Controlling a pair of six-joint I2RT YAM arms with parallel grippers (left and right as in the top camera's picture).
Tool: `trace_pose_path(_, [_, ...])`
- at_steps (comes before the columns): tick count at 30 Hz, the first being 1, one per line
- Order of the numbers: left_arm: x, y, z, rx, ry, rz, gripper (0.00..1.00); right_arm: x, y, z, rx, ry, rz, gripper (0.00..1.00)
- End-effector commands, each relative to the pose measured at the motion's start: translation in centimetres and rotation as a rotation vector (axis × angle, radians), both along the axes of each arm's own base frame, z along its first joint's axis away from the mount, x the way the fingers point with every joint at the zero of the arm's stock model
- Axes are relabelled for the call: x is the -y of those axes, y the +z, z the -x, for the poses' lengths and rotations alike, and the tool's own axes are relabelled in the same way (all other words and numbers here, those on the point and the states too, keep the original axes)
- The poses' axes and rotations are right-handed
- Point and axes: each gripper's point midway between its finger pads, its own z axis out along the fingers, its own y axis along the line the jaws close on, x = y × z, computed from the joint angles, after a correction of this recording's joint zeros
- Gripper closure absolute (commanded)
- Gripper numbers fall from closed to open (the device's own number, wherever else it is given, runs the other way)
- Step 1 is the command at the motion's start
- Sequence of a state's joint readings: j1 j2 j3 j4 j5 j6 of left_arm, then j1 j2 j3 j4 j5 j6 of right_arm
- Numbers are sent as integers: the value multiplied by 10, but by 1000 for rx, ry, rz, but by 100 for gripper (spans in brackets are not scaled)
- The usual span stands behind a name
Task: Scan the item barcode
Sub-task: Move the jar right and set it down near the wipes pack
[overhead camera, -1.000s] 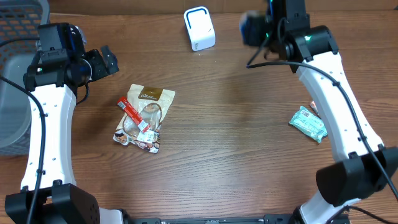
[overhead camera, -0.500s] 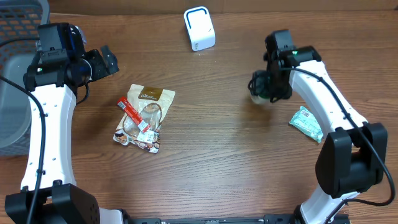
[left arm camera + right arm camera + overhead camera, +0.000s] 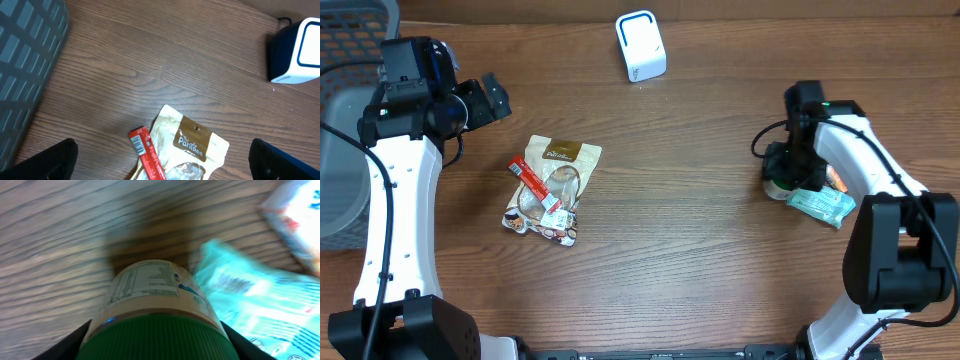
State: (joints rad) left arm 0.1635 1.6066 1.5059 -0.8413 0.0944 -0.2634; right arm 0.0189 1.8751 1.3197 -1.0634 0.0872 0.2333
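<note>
**Ana:** Where's the item right now?

**Ben:** The cream-labelled jar with a green screw lid [image 3: 150, 287] is on the right side of the wood-grain counter [image 3: 700, 260]. It sits directly under the right hand [image 3: 788, 168]. It is well apart from the white box-shaped device with a blue-outlined face [image 3: 640, 45] at the far edge.

**Ana:** Does that hand have it?

**Ben:** It looks so. In the right wrist view the green lid fills the gap between the two dark fingers [image 3: 70, 347], one against each side. So the hand is pinching the jar by its lid. That picture is blurred, and I can't tell whether the jar's base touches the counter.

**Ana:** What's around it?

**Ben:** A crinkled teal plastic packet [image 3: 818, 203] lies just beside the jar, on the robot's right. Whether the two touch, I can't tell. Past the teal packet there's a white packet with red print [image 3: 300, 220].

**Ana:** And the other arm?

**Ben:** The left hand [image 3: 498, 98] is spread wide with nothing in it. It hangs over the left part of the counter, near the grey lattice basket [image 3: 345, 35]. Its camera looks down on a brown-and-cream pouch [image 3: 192, 142] with a red stick packet [image 3: 145, 150] at the pouch's left edge. Both lie well apart from the jar.
</note>
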Motion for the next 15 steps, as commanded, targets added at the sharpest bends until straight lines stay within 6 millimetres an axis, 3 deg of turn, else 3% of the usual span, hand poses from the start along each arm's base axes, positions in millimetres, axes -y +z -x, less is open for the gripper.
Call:
trace_pose_path(1, [5,12,-3,31,-2,9,0,12,5,-2,17,-28,17,21])
trace_pose_path(8, [5,12,-3,31,-2,9,0,11,5,-2,16,-32,5,0])
trace_pose_path(15, [5,12,-3,31,-2,9,0,13,10,-8,35,-41,5,0])
